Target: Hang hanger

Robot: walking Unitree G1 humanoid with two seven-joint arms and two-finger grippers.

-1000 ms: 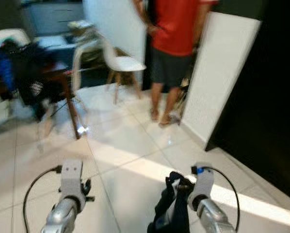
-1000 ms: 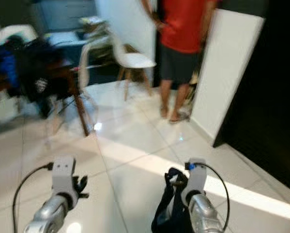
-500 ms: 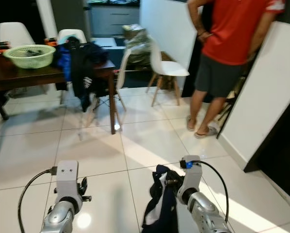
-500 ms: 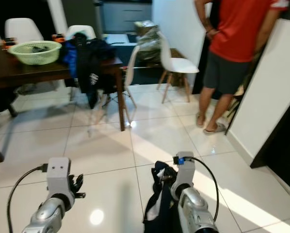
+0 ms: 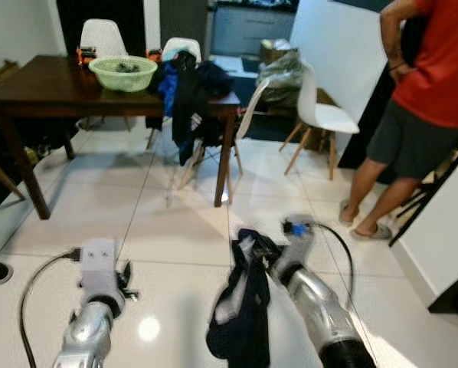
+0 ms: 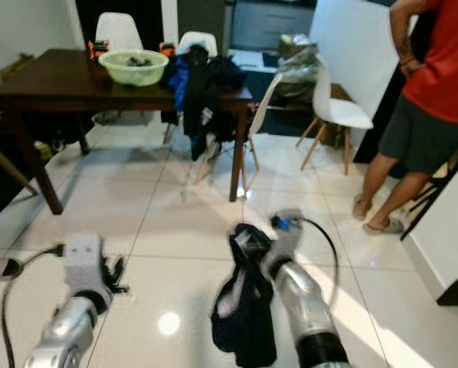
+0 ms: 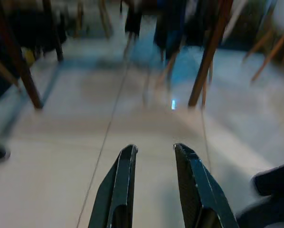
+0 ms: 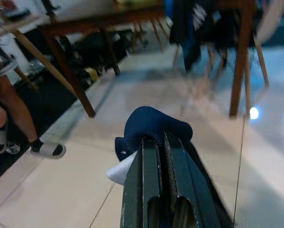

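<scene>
My right gripper is shut on the top fold of a dark navy garment, which hangs from it above the tiled floor. In the right wrist view the two fingers pinch the navy cloth, and a white patch shows at its edge. I cannot make out a hanger inside the cloth. My left gripper is held low on the left, open, with nothing between its fingers.
A dark wooden table with a green basket stands ahead on the left. Dark clothes drape over its corner. A white chair and a person in a red shirt are on the right.
The camera has swung left, so the table and basket now sit further right in the picture. The right gripper still holds the garment, a little higher and further forward.
</scene>
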